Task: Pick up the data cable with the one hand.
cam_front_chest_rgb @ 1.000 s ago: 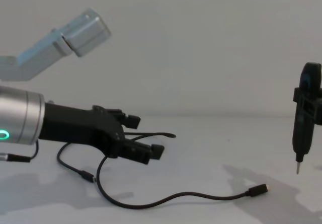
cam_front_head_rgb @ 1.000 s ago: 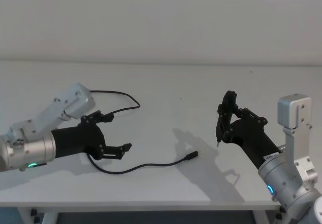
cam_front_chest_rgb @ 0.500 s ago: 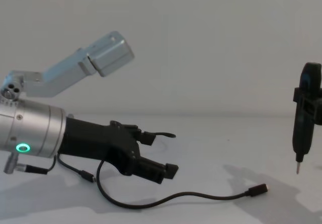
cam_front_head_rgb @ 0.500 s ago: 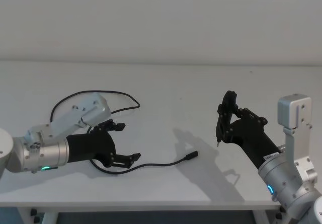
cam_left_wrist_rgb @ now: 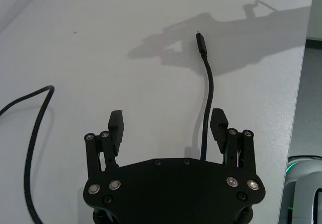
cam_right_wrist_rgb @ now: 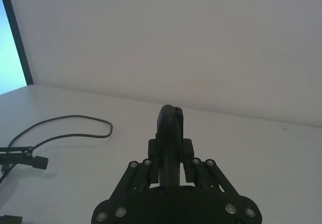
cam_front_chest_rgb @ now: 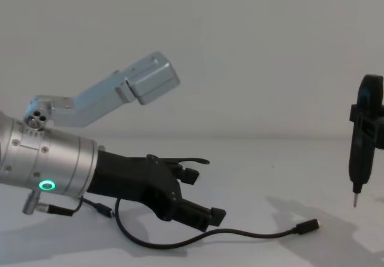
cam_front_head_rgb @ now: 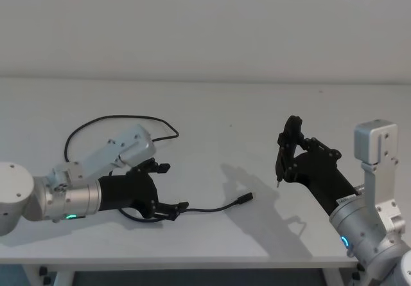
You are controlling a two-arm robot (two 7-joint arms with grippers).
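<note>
The data cable [cam_front_head_rgb: 212, 207] is a thin black cord lying on the white table [cam_front_head_rgb: 225, 112], looping back at the left and ending in a small plug [cam_front_head_rgb: 244, 199] toward the middle. My left gripper [cam_front_head_rgb: 171, 188], the one hand on a silver wrist with a green light, hovers low over the cable's front run, open. In the left wrist view the cable [cam_left_wrist_rgb: 208, 98] runs between the fingers of this gripper [cam_left_wrist_rgb: 167, 118], close to one finger [cam_left_wrist_rgb: 218, 123]. The chest view shows the gripper [cam_front_chest_rgb: 204, 196] just above the cord [cam_front_chest_rgb: 252, 236]. My right gripper [cam_front_head_rgb: 287, 151] stands raised at the right.
The right gripper [cam_right_wrist_rgb: 171, 153] is shut on a narrow black upright tool [cam_front_chest_rgb: 363, 135] with a thin metal tip, hanging above the table well clear of the cable's plug [cam_front_chest_rgb: 309, 225]. The table's front edge [cam_front_head_rgb: 192, 259] lies just below the left arm.
My left gripper has moved right and down, from beside the cable's loop to straddling its front run, staying open. The cable and the right arm have not moved.
</note>
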